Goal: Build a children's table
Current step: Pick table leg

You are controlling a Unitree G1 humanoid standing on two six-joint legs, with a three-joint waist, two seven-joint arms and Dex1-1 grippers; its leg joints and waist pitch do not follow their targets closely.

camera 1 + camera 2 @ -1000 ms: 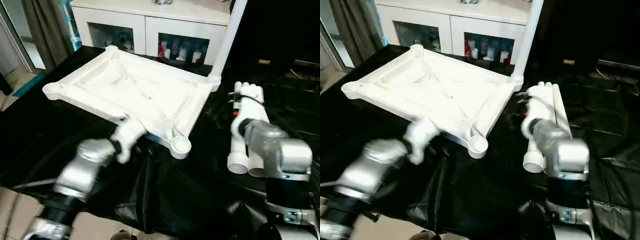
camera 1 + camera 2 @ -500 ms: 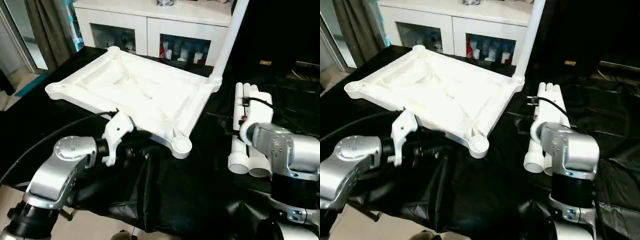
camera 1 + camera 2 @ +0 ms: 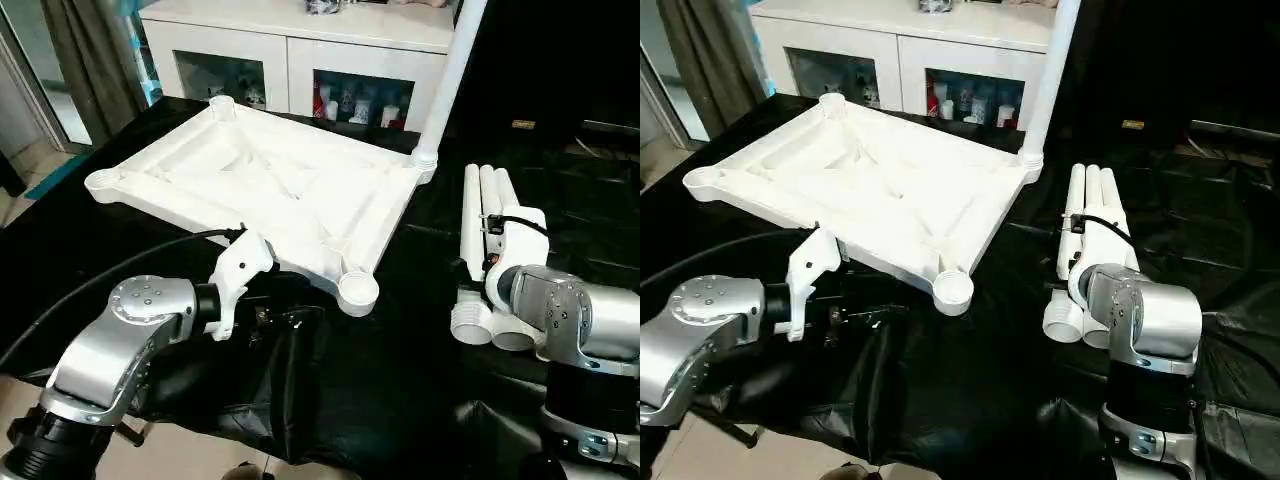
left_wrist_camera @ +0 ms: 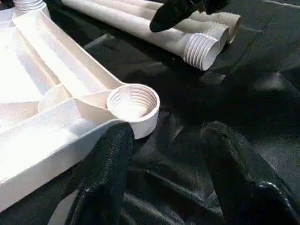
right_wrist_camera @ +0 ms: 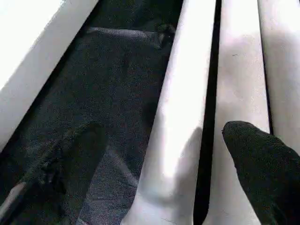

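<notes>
The children's table top (image 3: 250,180) lies upside down on black cloth, ribs up. One white leg (image 3: 450,70) stands upright in its far right corner socket. Three more legs (image 3: 485,215) lie side by side to the right of the top, threaded ends toward me. My left gripper (image 4: 168,133) is open over the cloth, just short of the near corner socket (image 4: 133,105), holding nothing. My right gripper (image 5: 164,133) is open above the lying legs. One finger is over the cloth, the other over the middle leg, with the leg nearest the top (image 5: 180,122) between them.
A white cabinet (image 3: 300,45) with glass-fronted shelves stands behind the work surface. Wrinkled black cloth (image 3: 380,400) covers the surface and hangs over its near edge. A curtain (image 3: 85,55) hangs at the far left beside bare floor.
My left arm has risen a little and moved toward the near corner socket. My right wrist has slid toward me along the lying legs.
</notes>
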